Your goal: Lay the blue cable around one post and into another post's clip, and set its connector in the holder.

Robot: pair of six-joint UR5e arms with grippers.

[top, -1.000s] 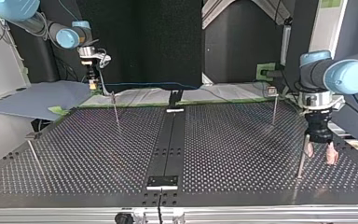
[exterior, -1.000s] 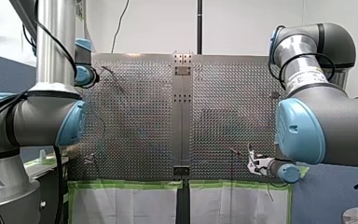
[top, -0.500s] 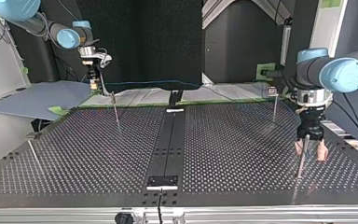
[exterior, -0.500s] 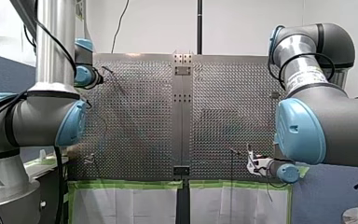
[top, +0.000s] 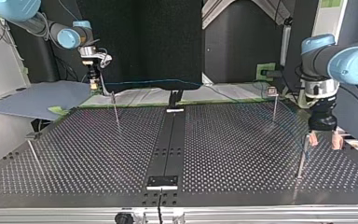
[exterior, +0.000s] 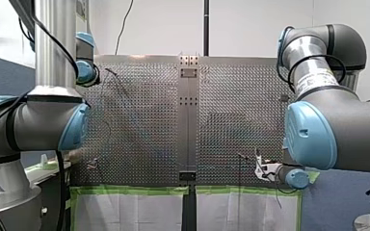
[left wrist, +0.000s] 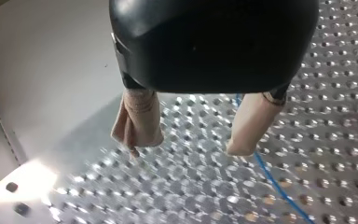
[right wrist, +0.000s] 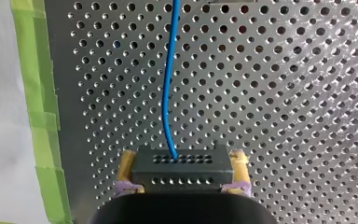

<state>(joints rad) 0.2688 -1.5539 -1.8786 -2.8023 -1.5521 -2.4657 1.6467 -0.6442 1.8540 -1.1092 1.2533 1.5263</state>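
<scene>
My right gripper (right wrist: 182,163), with yellow pads, is shut on a black connector (right wrist: 182,173). The blue cable (right wrist: 169,79) leaves the connector and runs ahead over the perforated plate. In the top view my right gripper (top: 93,83) hangs at the far left. From it the cable (top: 154,83) stretches across to the right and drops toward a thin post (top: 302,156). My left gripper (top: 324,140) hovers open just right of that post, beige pads apart. In the left wrist view, my left gripper (left wrist: 191,135) holds nothing, and the cable (left wrist: 272,179) lies under one finger (left wrist: 251,123).
More thin posts stand on the plate: one (top: 115,109) near my right gripper, one with a clip (top: 273,100) at the far right, one (top: 32,149) at the near left. A black rail (top: 170,140) runs down the middle. Green tape (right wrist: 42,116) edges the plate.
My left gripper swung toward the right-hand post, then back to the top view's right and a little higher. Its fingers stayed open. My right gripper has not moved.
</scene>
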